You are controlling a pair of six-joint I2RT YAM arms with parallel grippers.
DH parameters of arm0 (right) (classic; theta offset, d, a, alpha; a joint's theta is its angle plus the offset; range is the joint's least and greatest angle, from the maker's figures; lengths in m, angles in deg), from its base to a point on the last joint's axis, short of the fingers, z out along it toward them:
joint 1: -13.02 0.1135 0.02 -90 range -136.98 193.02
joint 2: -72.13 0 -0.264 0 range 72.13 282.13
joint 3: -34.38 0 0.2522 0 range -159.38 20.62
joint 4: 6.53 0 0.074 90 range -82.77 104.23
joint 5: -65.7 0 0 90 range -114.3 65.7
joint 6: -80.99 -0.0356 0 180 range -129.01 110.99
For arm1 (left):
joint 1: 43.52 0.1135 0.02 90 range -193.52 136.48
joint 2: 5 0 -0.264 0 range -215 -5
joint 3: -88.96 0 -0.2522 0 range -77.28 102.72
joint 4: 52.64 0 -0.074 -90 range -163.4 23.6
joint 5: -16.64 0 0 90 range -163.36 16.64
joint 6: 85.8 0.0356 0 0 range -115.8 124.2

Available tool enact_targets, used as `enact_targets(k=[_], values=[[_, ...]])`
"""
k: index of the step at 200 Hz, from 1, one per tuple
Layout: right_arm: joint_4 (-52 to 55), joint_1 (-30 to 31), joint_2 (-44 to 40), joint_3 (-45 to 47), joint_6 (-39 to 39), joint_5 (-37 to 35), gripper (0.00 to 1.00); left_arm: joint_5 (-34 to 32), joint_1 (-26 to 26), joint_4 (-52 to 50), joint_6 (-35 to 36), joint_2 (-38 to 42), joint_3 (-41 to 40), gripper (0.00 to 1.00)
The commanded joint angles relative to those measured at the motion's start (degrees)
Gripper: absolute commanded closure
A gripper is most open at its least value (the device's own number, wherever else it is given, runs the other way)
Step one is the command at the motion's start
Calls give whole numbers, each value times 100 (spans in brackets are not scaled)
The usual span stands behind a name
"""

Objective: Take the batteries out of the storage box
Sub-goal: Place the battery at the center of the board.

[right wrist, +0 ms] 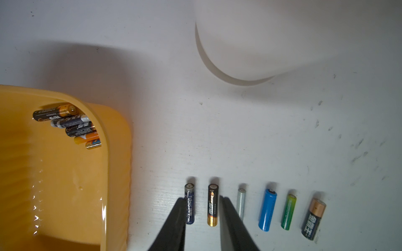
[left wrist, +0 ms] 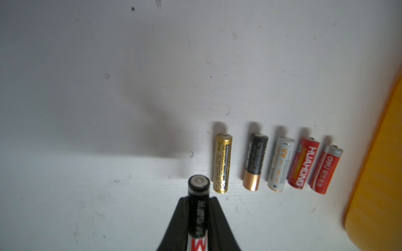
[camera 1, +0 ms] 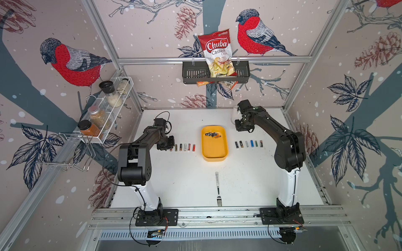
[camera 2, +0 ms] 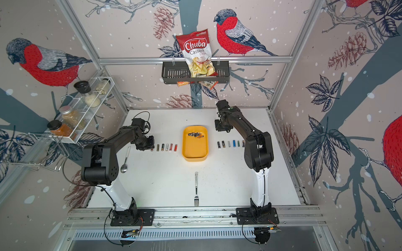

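1. As I look through the left wrist view, the left fingers (left wrist: pixel 179 219) are clamped on a black battery (left wrist: pixel 198 189), whose end sticks out past their tips.
2. Just beside it on the worktop (left wrist: pixel 87 108) lies the left row (left wrist: pixel 280 165) of five batteries, side by side: gold, black-and-copper, white, then two red. The box's yellow edge lies beyond the last red one.
3. The yellow storage box (camera 1: pixel 214 152) sits mid-worktop between the two arms. A small cluster of batteries (camera 1: pixel 212 135) lies at its far end.
4. The right fingers (right wrist: pixel 176 226) stand apart and grip nothing. They hang near the white cup (right wrist: pixel 261 43).
5. Past them I see the right row (right wrist: pixel 267 209) of six batteries lying on the worktop, on the box's other side.
6. A fork (camera 1: pixel 218 189) lies on the worktop nearer the arm bases.
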Motion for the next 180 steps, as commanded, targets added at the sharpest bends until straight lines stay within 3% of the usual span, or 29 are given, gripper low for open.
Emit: enact_targets(k=[1,180], values=[[128,15,-3,-2,50,-102,68,-40,26,298,42,-81,-23,82],[184,9,25,24,19,-187,68,-189,33,357,209,-693,256,81]])
